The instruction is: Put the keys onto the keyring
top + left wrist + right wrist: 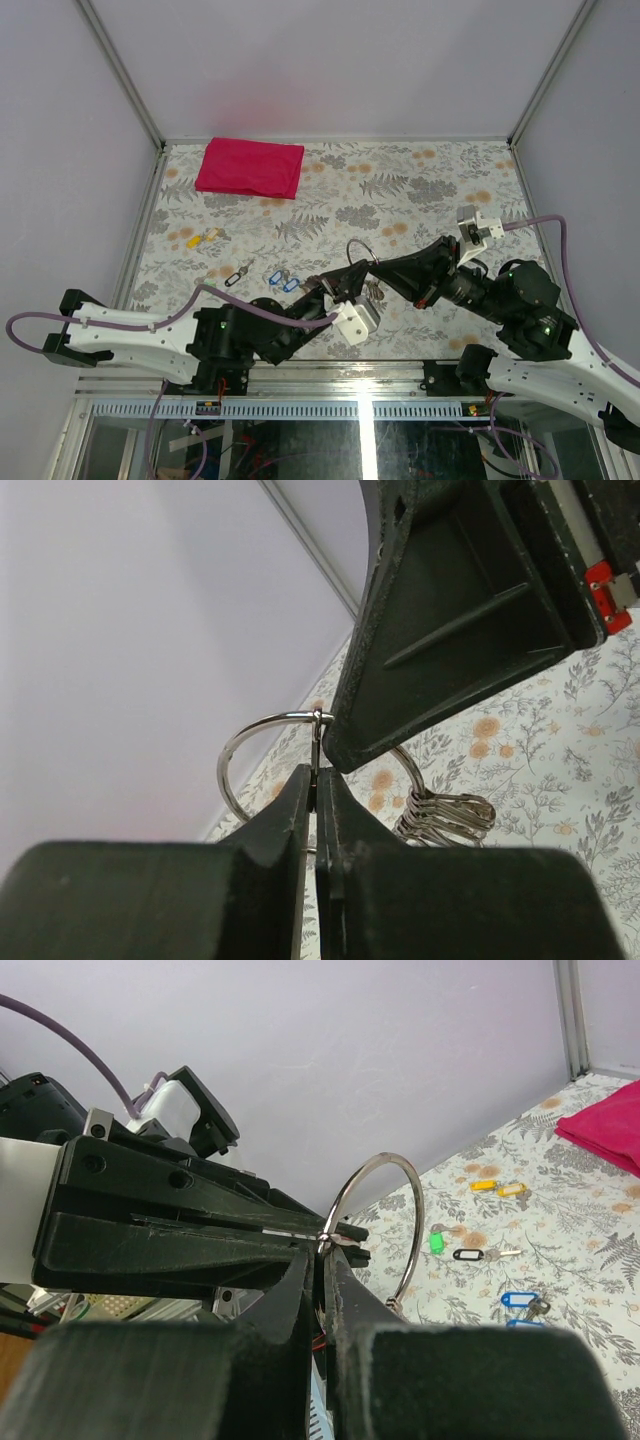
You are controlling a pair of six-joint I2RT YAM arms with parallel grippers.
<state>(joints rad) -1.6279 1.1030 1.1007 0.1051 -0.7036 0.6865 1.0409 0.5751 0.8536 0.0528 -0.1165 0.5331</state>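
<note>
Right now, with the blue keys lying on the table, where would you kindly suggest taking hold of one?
I'd take the blue key by its plastic head, coming straight down from above with fingers across its narrow width. It lies flat on the table, and the head looks like its broadest part; the metal blade seems too thin to pinch.

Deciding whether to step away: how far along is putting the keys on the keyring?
Done: the keyring is held up off the table. In hand: the left gripper and right gripper both pinch it, jaws shut. Left: both blue keys lie on the table, none threaded yet.
</note>
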